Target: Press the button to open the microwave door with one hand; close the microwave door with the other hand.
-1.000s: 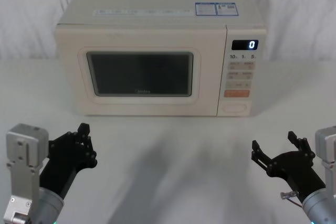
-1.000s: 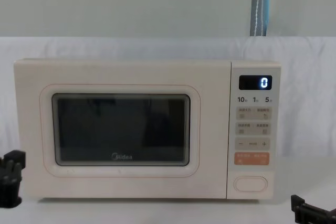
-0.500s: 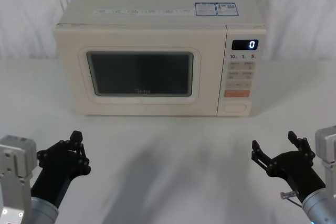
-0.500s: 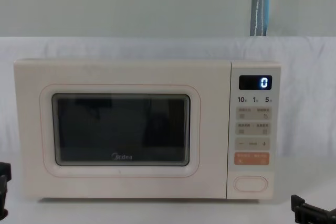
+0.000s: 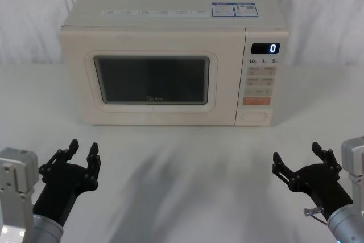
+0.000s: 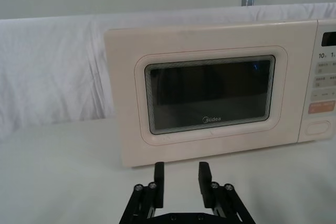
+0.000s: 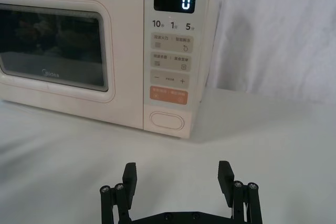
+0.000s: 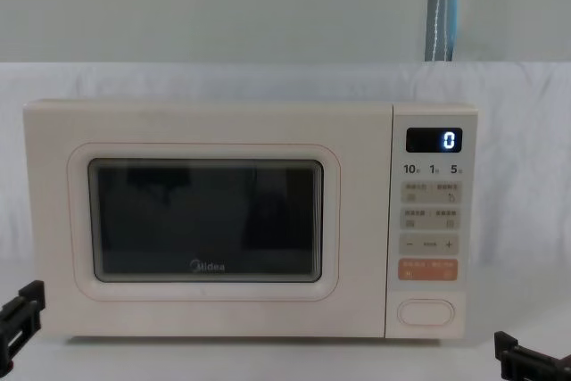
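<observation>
Midea on the microwave door (image 8: 205, 225), display (image 8: 434, 140) reading 0, smaller labels likely unreadable. My left gripper (image 5: 81, 153) and right gripper (image 5: 297, 159) hover low, fingers spread, well short of the microwave (image 5: 170, 49).

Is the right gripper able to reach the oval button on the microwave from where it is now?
Probably yes. The right gripper, open, sits low before the microwave's right side, and only bare table lies between it and the oval button.

Cream microwave (image 5: 170, 27), dark-windowed door (image 5: 152, 79); orange key (image 5: 256, 101); black claws.
</observation>
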